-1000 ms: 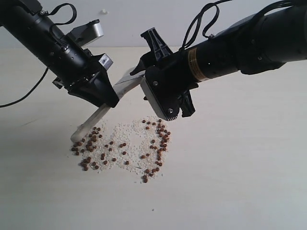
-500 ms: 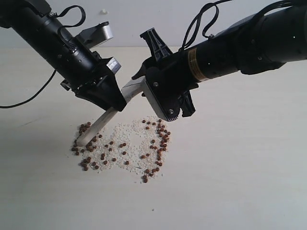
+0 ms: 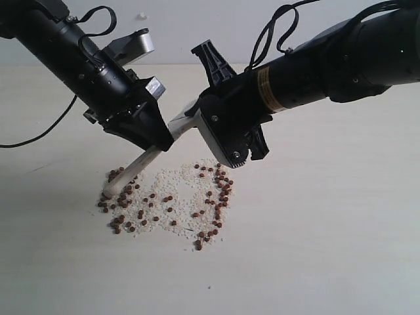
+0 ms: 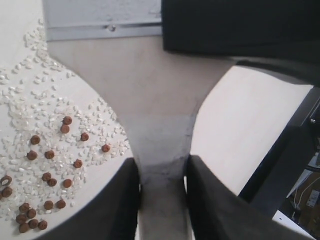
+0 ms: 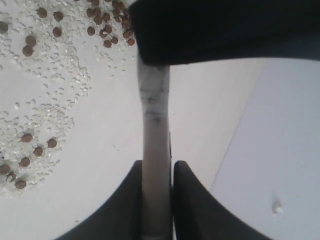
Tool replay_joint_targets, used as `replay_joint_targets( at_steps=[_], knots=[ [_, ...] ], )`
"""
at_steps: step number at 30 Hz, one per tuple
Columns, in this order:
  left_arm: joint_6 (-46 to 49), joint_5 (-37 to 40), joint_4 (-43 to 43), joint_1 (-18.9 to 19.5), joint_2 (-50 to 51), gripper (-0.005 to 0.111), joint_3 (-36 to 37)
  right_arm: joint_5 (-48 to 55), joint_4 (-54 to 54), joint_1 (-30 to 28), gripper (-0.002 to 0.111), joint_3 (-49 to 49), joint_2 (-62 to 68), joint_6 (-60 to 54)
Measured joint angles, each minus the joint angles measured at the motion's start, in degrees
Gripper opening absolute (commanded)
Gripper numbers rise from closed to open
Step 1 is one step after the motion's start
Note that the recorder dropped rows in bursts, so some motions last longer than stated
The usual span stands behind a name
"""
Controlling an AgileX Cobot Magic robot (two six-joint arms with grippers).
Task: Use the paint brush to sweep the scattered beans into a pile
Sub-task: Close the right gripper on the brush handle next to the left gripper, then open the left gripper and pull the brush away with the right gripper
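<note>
Jaws, left gripper point(image 4: 162, 172) and right gripper point(image 5: 156, 175): both clamping paint brush point(image 3: 131, 172). Pale table point(image 3: 328, 230), six o'clock: beans point(image 4: 35, 140) strewn.

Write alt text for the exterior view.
The left gripper and right gripper both clamp one paint brush above a pale table, its handle end angled down into the scatter. Reddish-brown beans lie spread among whitish grains, not yet piled.

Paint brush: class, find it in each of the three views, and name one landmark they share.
Exterior view: paint brush slants left of centre, handle tip among beans.
Left wrist view: centre, handle between the jaws.
Right wrist view: centre, edge-on between the jaws.
Shared landmark: the beans.
</note>
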Motion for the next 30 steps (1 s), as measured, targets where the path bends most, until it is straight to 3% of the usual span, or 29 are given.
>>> replay_joint_targets(
  at_steps=[5,12,14,18,24,30],
  knots=[
    [1.6,0.0,-0.8,0.1,0.0,0.022,0.0,0.1,0.0,0.0,0.000,0.0,0.0,0.0],
    [2.9,0.3,-2.6,0.1,0.0,0.071,-2.6,0.4,0.1,0.0,0.000,-0.1,0.0,0.1],
    [3.2,0.2,-3.7,0.5,0.0,0.080,-4.3,0.2,0.1,0.0,0.000,-0.1,0.0,1.1],
    [3.3,0.1,-4.1,2.9,-0.3,0.081,-8.8,0.0,0.2,0.0,0.000,-0.1,0.0,2.4],
    [3.3,-1.3,-5.0,9.6,-3.6,0.081,-15.4,0.0,0.3,0.0,0.000,-0.1,0.1,7.1],
    [4.2,-9.1,-7.0,17.2,-9.7,0.081,-16.3,1.0,0.3,0.0,0.000,-3.9,0.2,28.7]
  ],
)
